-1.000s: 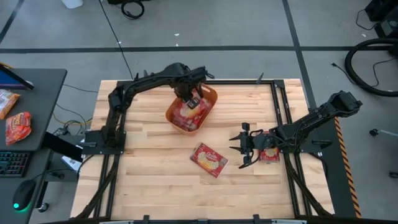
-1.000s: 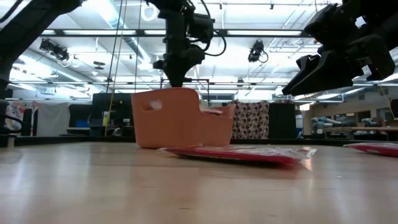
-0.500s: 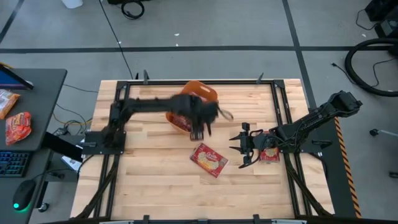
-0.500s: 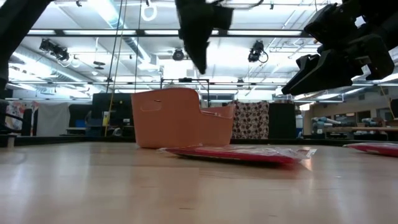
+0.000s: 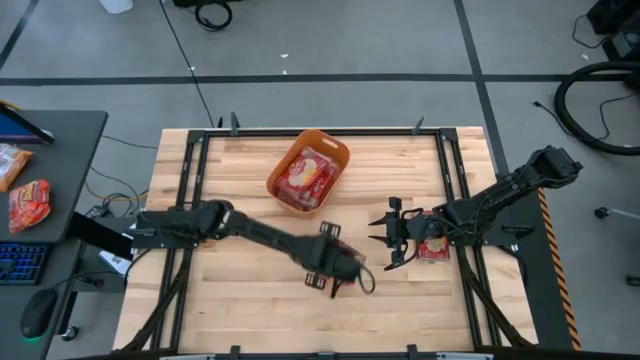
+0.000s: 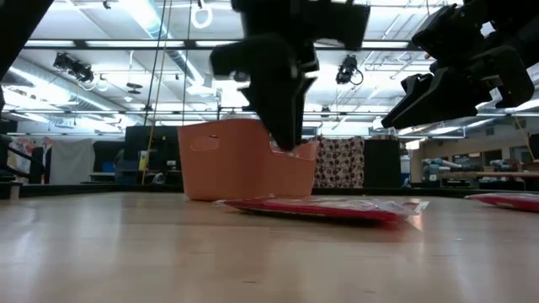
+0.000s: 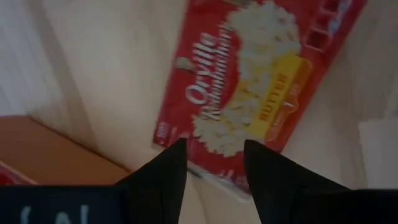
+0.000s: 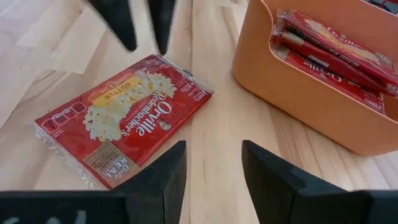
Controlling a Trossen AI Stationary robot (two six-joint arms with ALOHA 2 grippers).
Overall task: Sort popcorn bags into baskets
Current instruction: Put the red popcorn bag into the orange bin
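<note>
One red popcorn packet [image 7: 255, 81] with a cream-yellow panel lies flat on the table, also seen in the right wrist view [image 8: 124, 115] and the low view [image 6: 324, 208]. My left gripper [image 7: 214, 162] hangs open just above it, fingers pointing down, not touching [image 6: 282, 109]; in the high view [image 5: 338, 268] it covers most of the packet. The orange tub [image 5: 308, 172] toward the far edge holds several packets [image 8: 329, 43]. My right gripper [image 5: 382, 242] waits open to the right of the loose packet. Another packet [image 5: 433, 250] lies under the right arm.
The tub [image 8: 311, 81] stands close to the loose packet on its far side. A black frame [image 5: 455, 180] runs along the table's edges. More packets [image 5: 28, 203] lie on a grey desk left of the table. Bare wood [image 5: 230, 290] spreads near the front left.
My left gripper has swung from over the tub toward the near edge and a little right, and has come down over the loose packet on the table. The right arm and that packet have kept still.
</note>
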